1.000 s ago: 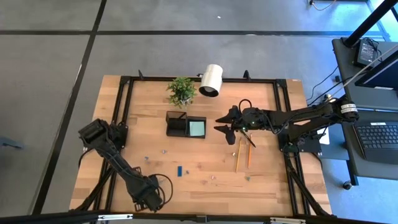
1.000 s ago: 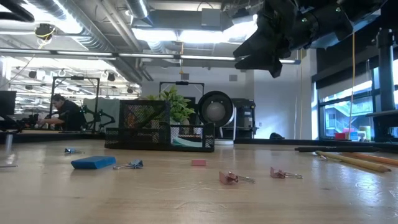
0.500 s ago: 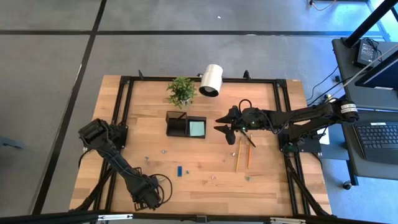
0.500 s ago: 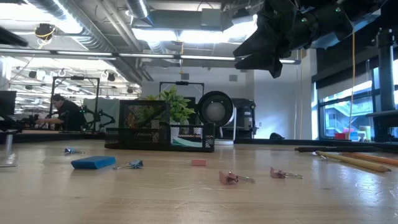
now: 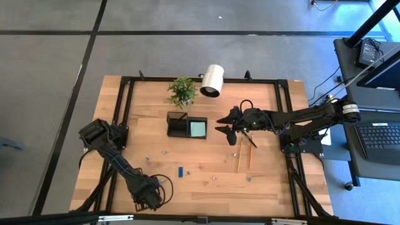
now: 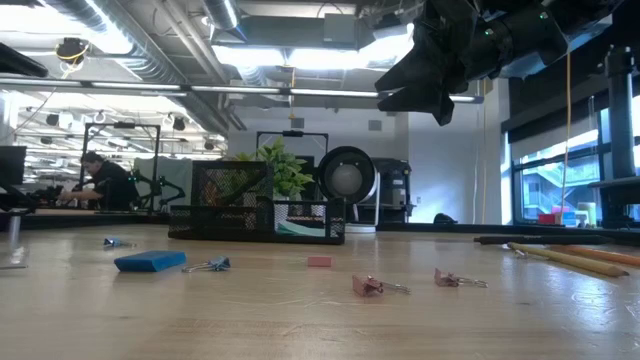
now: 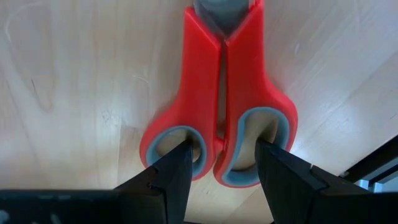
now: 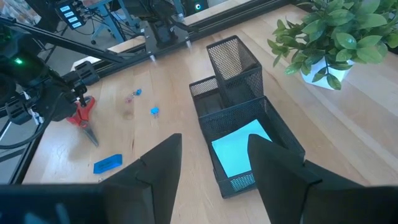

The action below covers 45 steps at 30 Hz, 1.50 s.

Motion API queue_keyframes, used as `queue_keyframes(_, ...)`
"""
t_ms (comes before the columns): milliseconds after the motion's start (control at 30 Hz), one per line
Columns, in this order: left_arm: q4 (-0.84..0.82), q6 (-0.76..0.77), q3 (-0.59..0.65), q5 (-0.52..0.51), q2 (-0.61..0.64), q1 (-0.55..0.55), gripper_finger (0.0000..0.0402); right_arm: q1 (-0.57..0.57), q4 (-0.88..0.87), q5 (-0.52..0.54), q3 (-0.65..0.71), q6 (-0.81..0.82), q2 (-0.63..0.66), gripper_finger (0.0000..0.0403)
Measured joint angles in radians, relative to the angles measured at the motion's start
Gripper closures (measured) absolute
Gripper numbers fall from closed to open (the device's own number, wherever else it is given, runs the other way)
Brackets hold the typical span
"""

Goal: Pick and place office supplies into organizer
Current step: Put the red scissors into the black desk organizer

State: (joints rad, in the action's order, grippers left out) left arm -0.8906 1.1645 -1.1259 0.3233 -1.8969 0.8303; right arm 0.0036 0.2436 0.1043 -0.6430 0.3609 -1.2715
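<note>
While the red-handled scissors [image 7: 219,99] lie flat on the tabletop [image 5: 206,187] at the lower left of the high view, the left end effector [image 7: 221,177] hovers right over the handle loops, fingers spread, one tip over each loop, gripping nothing. Risk: the scissors lie at the front-left corner, close to the black table frame [image 7: 373,177], so a skewed close could push them toward the edge, or the tips could catch inside the loops instead of clamping the plastic. A handle-end grip would also let the blades droop.

The organizer [image 5: 187,126] sits upper-centre in the high view, well apart from the scissors. Its right compartment holds the pale teal note pad [image 5: 198,129]; the taller left mesh cup looks empty. The scissors are about as long as the tray, so they could bridge the rim or tip it.

The right end effector [image 5: 226,123] hangs raised just right of the organizer, fingers released and empty. The pencils [image 5: 244,155] lie below it in the frame.

Room: open wood between scissors and organizer, with only the blue piece [image 5: 180,171] and scattered clips [image 6: 367,286] low on it. The potted plant [image 5: 182,91] and white lamp [image 5: 213,80] crowd the organizer's upper side, so that side is tight.
</note>
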Motion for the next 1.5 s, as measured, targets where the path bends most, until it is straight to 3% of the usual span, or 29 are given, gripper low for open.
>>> queue_keyframes(1100, 0.001, 0.000, 0.000, -0.003, 0.000, -0.001, 0.0237, 0.000, 0.000, 0.000, 0.000, -0.005, 0.000, 0.0214)
queue_keyframes(1500, -0.001, -0.001, 0.001, -0.008, 0.000, -0.001, 0.0298, 0.000, 0.000, 0.000, 0.000, -0.006, 0.000, 0.0214)
